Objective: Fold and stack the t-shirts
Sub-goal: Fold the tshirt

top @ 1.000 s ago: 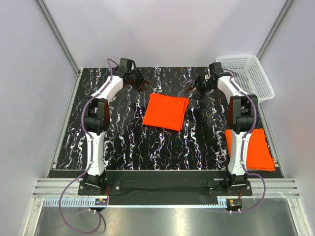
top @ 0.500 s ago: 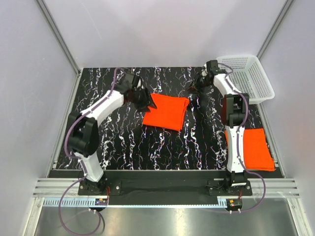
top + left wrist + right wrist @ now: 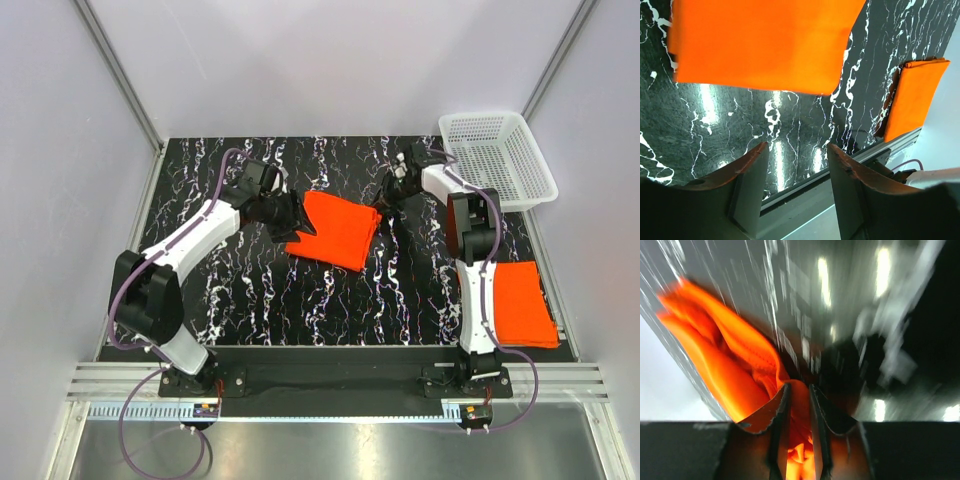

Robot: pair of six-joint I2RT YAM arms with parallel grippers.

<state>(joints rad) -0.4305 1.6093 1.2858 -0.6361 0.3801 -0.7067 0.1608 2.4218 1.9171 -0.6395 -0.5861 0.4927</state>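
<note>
— Left of the basket point(image 3: 497, 158), a folded t-shirt point(image 3: 338, 230) lay on the tabletop point(image 3: 250, 290).
— Was it held?
— The right pincer point(image 3: 799, 387) pinched its corner nearest the basket. The left pincer point(image 3: 797, 147) was apart, on the side away from the basket.

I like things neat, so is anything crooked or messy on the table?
The middle t-shirt lies crooked, not square with the table, and its far right corner is bunched up between the right arm's fingers. The other t-shirt by the right arm lies flat.

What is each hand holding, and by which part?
The right hand pinches the middle shirt at its far right corner; the left hand is open, holding nothing.
</note>
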